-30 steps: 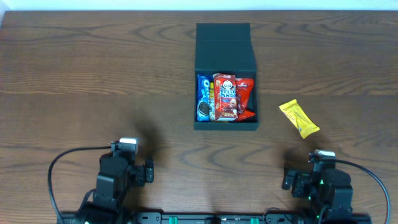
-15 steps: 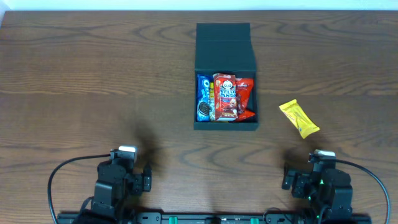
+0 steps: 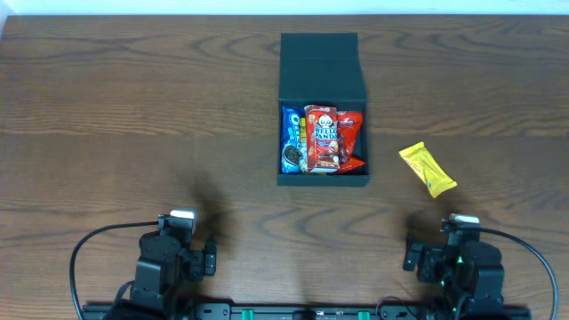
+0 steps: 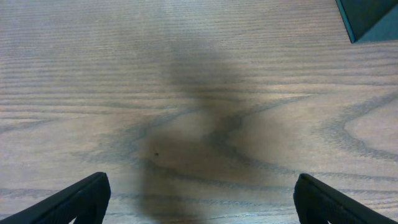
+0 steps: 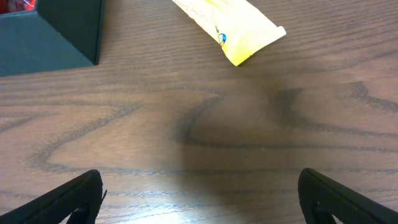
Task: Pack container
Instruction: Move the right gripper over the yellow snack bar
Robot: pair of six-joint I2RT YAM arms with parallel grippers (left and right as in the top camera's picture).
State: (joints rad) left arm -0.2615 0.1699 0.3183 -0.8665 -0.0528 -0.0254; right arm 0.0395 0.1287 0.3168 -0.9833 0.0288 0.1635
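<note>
The dark teal-black container [image 3: 323, 181] stands at the table's middle, its flap lid [image 3: 322, 67] laid open toward the back. Inside lie a blue Oreo packet [image 3: 291, 140], a red Hello Panda packet [image 3: 324, 138] and a red packet [image 3: 351, 133]. A yellow snack packet [image 3: 427, 169] lies on the table right of the container; it also shows in the right wrist view [image 5: 227, 22]. My left gripper [image 4: 200, 199] is open and empty at the near left. My right gripper [image 5: 200, 196] is open and empty at the near right, in front of the yellow packet.
The wooden table [image 3: 133, 116] fills the view. A corner of the container shows at the top right of the left wrist view [image 4: 370, 18] and at the top left of the right wrist view [image 5: 50, 37]. Cables loop by both arm bases.
My left arm has drawn back toward the near edge of the table. The right arm, the container and the yellow packet have not moved.
</note>
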